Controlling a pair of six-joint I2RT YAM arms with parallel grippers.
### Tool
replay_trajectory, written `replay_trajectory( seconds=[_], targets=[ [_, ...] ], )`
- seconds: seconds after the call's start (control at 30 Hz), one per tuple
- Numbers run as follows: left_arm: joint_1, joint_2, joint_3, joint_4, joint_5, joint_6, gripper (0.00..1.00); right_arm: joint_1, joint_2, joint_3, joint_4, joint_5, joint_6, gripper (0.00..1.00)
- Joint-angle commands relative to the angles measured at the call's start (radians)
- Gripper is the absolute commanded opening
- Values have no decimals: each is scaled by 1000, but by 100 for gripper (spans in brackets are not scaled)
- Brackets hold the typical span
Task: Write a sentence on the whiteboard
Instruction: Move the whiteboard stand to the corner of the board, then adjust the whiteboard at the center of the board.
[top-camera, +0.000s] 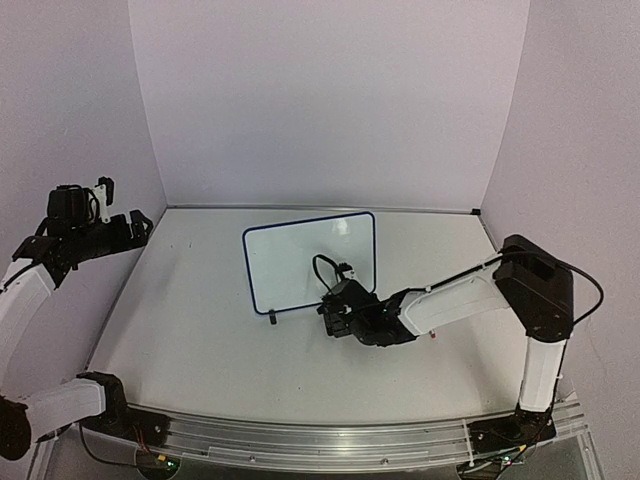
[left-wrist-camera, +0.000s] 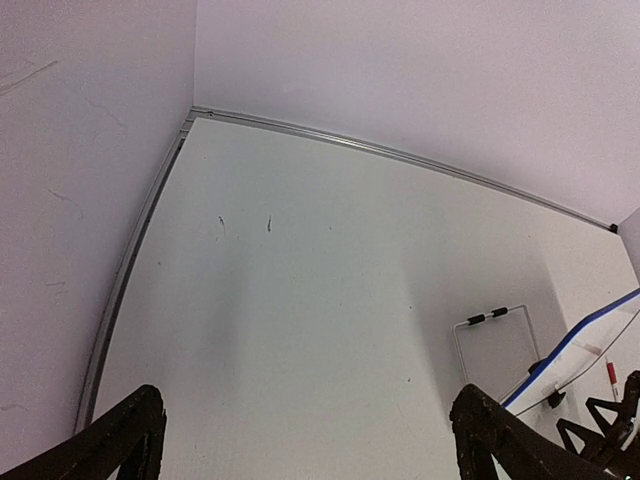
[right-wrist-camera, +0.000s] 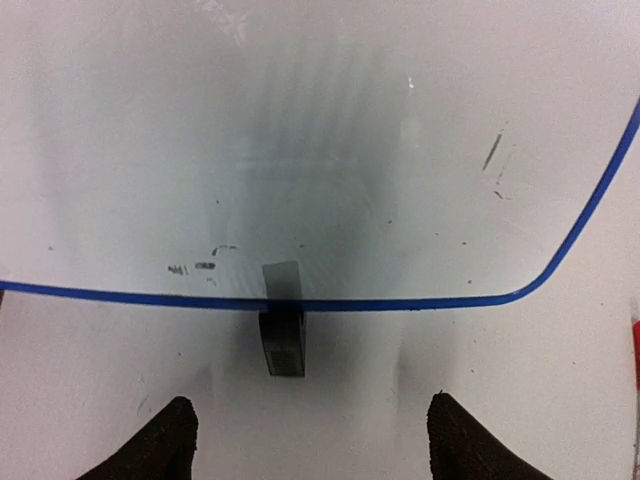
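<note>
The whiteboard (top-camera: 295, 265) stands tilted at the table's middle, with a blue frame and a black foot (top-camera: 272, 318). In the right wrist view the whiteboard (right-wrist-camera: 300, 150) shows only faint smudges and specks; no sentence shows on it. My right gripper (top-camera: 330, 322) is low at the board's near right corner. In its own view the right gripper (right-wrist-camera: 312, 425) is open and empty, just in front of the board's other foot (right-wrist-camera: 283, 342). My left gripper (top-camera: 138, 224) is raised at the far left, and in its own view it (left-wrist-camera: 305, 435) is open and empty.
A wire stand (left-wrist-camera: 487, 316) sticks out behind the whiteboard's edge (left-wrist-camera: 590, 335). A small red-tipped object (left-wrist-camera: 611, 377) lies near the right arm; it also shows as a red speck in the top view (top-camera: 432, 337). Purple walls enclose the table on three sides.
</note>
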Motion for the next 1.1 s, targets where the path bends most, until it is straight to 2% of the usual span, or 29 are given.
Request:
replay_trajectory(
  seconds=[0.0, 0.07, 0.13, 0.2, 0.23, 0.3, 0.43, 0.53, 0.77, 1.07],
  targets=[
    [1, 11, 0, 48, 42, 8, 99, 7, -152, -63, -27, -46, 38, 82],
    [1, 30, 4, 50, 68, -7, 99, -5, -218, -84, -58, -88, 12, 86],
    [1, 61, 19, 47, 126, -60, 99, -58, -276, -99, -90, -199, -25, 89],
    [0, 76, 18, 54, 170, -98, 99, -125, -311, -121, -90, -318, -43, 92],
    [-5, 79, 3, 76, 215, -132, 100, -202, -347, -138, -80, -457, -69, 95],
    [-11, 81, -7, 87, 236, -148, 99, -252, -357, -137, -77, -543, -94, 97],
    [-58, 90, -41, 105, 266, -166, 100, -430, -354, -135, -15, -864, -117, 98],
    [-100, 89, -66, 116, 275, -169, 100, -494, -330, -119, 21, -981, -144, 98],
    [-152, 100, -95, 144, 285, -172, 99, -546, -255, -58, 62, -1045, -222, 98],
    [-154, 82, -78, 113, 254, -154, 100, -545, -186, 32, 61, -953, -300, 98]
  ],
)
